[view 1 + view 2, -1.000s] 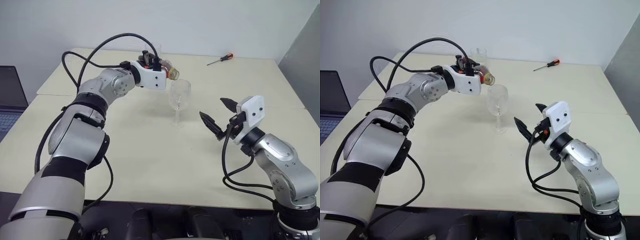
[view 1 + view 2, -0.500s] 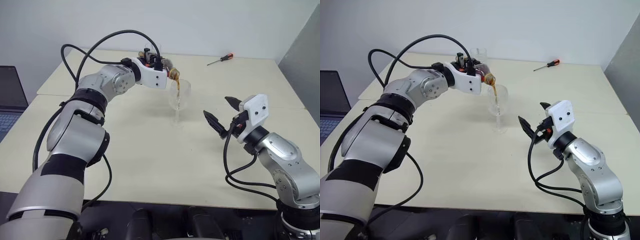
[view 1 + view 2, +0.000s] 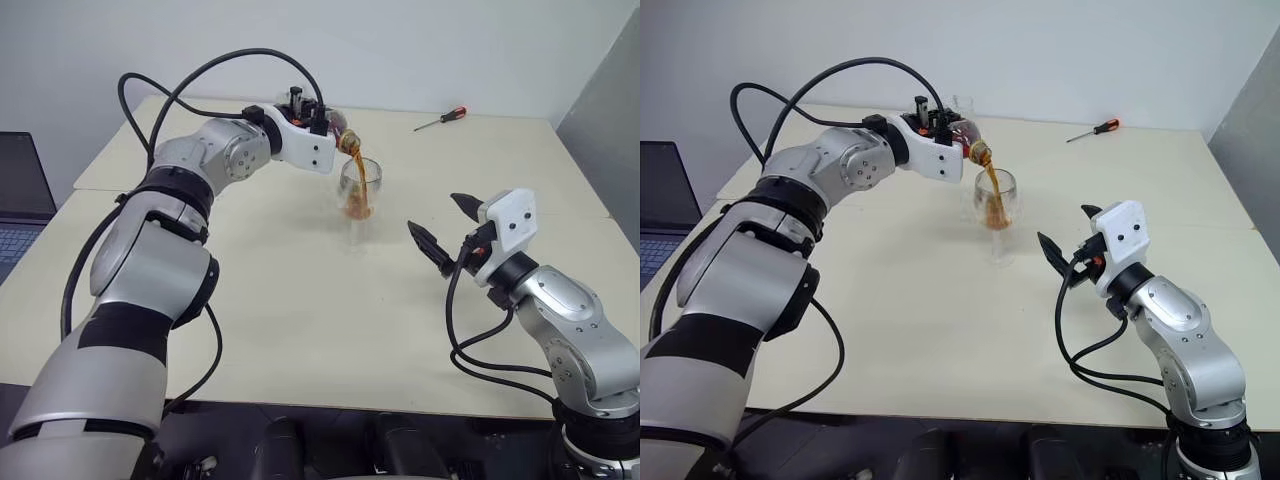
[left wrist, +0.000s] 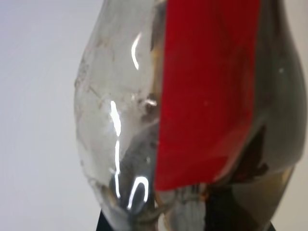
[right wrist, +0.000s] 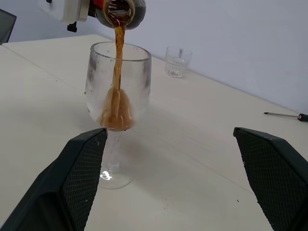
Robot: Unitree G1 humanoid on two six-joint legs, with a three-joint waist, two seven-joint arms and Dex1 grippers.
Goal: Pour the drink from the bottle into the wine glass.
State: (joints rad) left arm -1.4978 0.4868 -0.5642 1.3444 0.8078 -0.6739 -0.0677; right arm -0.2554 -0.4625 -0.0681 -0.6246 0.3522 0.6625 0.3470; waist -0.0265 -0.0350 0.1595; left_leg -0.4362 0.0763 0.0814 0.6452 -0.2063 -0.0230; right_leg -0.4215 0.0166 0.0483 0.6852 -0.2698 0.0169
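Observation:
My left gripper is shut on the bottle, a clear plastic bottle with a red label. It holds the bottle tipped, mouth down, just above the rim of the wine glass. The drink runs in a thin dark brown stream from the bottle's mouth into the bowl. A brown pool lies at the bottom of the bowl. The glass stands upright on the table. To the right of the glass and nearer to me, my right gripper hangs open, holding nothing, pointed at the glass.
A short clear tumbler stands behind the glass near the table's far edge. A screwdriver with a red handle lies at the far right. The beige table has a seam across it. A laptop sits off the left side.
The left gripper has tipped the bottle further over the glass. A second ago nothing flowed; now the drink streams out and brown liquid has gathered in the bowl. The right gripper has stayed put.

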